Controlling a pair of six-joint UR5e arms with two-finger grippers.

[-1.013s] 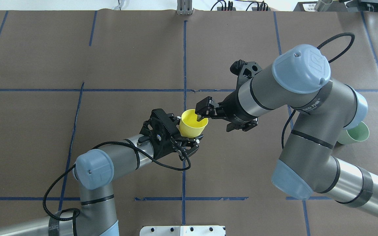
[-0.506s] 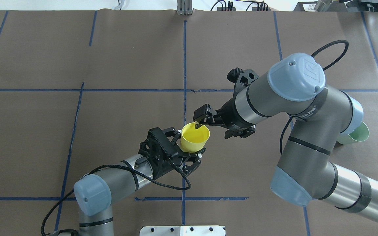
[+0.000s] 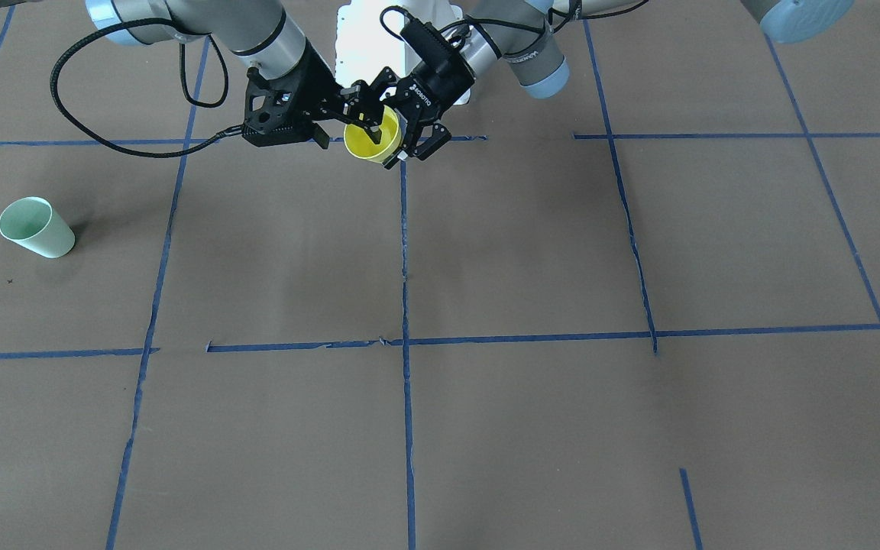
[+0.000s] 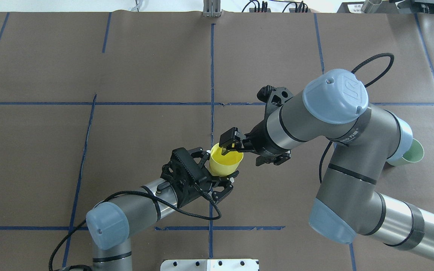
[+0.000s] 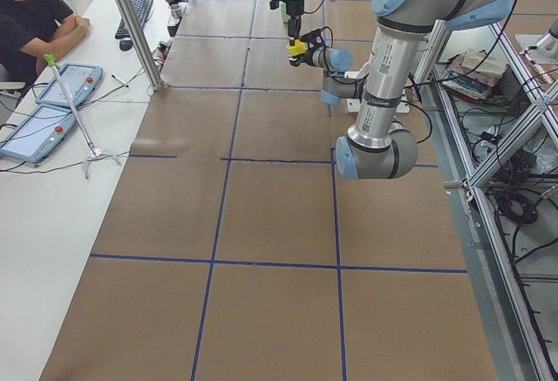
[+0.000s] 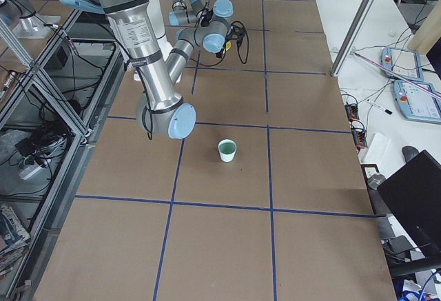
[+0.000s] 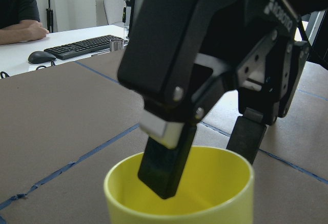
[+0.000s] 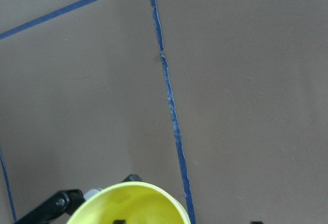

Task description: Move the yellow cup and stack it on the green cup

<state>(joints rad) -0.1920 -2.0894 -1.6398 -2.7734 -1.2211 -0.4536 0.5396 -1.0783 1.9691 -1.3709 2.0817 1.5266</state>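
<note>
The yellow cup (image 4: 226, 162) is held tilted above the table near the centre line. My left gripper (image 4: 219, 168) is shut on the cup's lower body from the near left. My right gripper (image 4: 232, 148) is open and straddles the cup's far rim. In the left wrist view one right finger (image 7: 164, 165) hangs inside the yellow cup (image 7: 179, 208) and the other finger stands outside the far wall. The green cup (image 4: 411, 153) stands upright on the table at the far right, partly hidden by my right arm's elbow. It shows whole in the front view (image 3: 35, 227).
Blue tape lines (image 4: 212, 75) divide the brown table cover. A metal post (image 4: 211, 7) stands at the far edge and a white plate (image 4: 209, 264) lies at the near edge. An operator (image 5: 35, 15) sits at a side desk with a keyboard and tablets.
Both grippers and the yellow cup have moved together toward the robot's side of the table. The right gripper's finger has stayed inside the cup, and the left gripper has kept its hold.
</note>
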